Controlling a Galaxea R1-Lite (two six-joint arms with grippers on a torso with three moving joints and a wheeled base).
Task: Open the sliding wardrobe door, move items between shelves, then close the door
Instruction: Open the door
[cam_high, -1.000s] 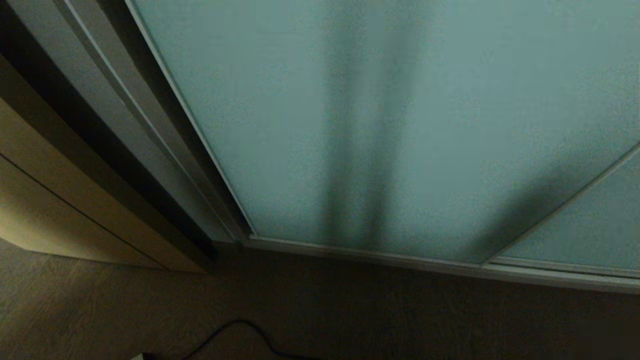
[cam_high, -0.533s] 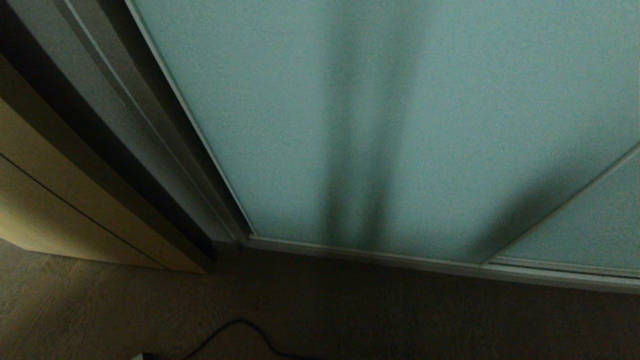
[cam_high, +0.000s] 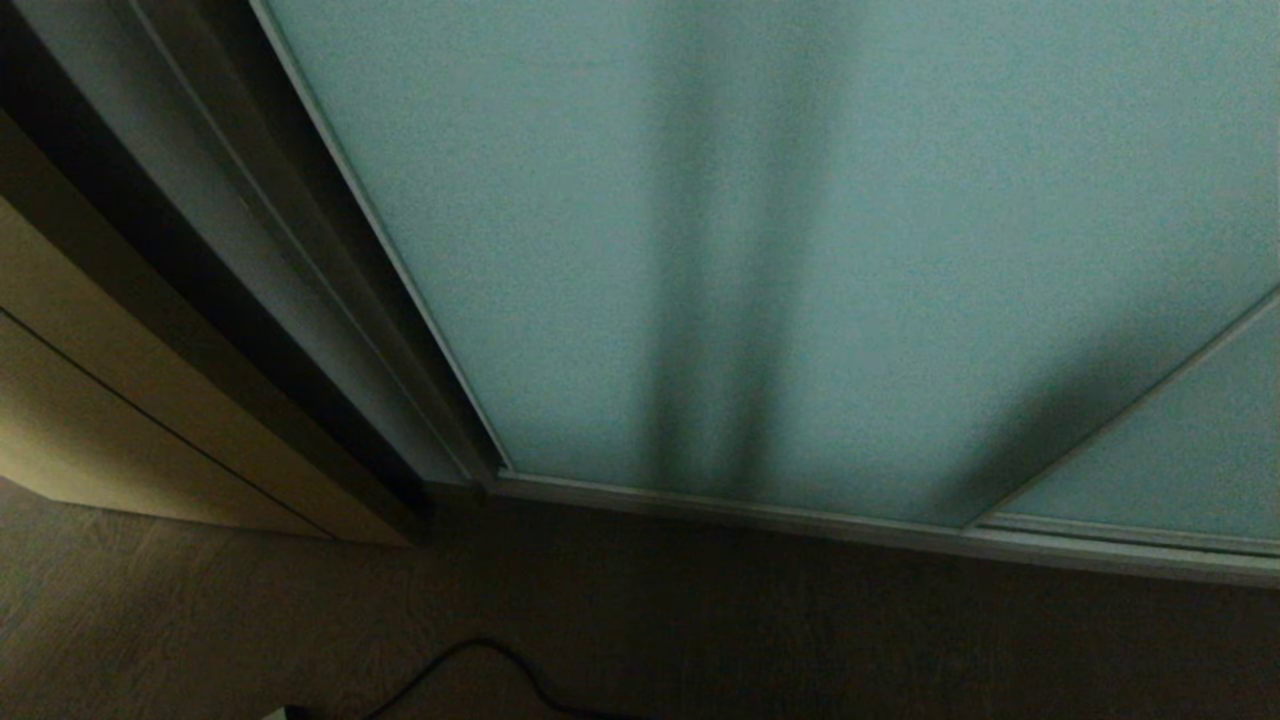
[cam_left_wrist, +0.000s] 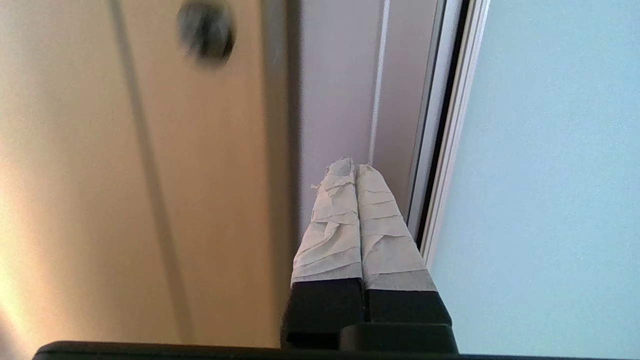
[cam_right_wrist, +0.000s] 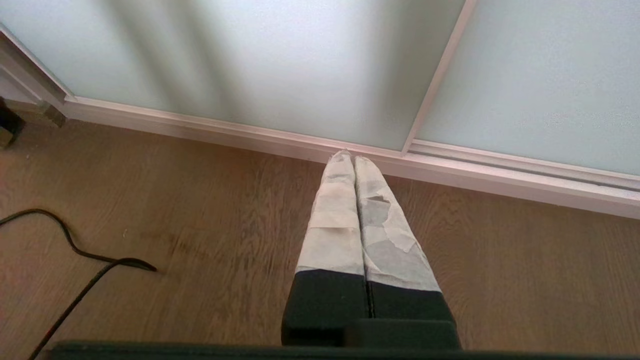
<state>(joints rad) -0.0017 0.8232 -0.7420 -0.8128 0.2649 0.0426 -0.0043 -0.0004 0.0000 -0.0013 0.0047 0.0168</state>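
Sliding wardrobe door shut, straight ahead. Left gripper pinched closed, empty, near door's frame edge; should hook that edge squarely, push sideways. Right gripper closed, empty, idle above floor.

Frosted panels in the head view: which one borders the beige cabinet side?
The large sliding wardrobe door, whose left frame edge runs beside the beige cabinet front. The smaller frosted panel sits at the far right, beyond a thin dividing strip.
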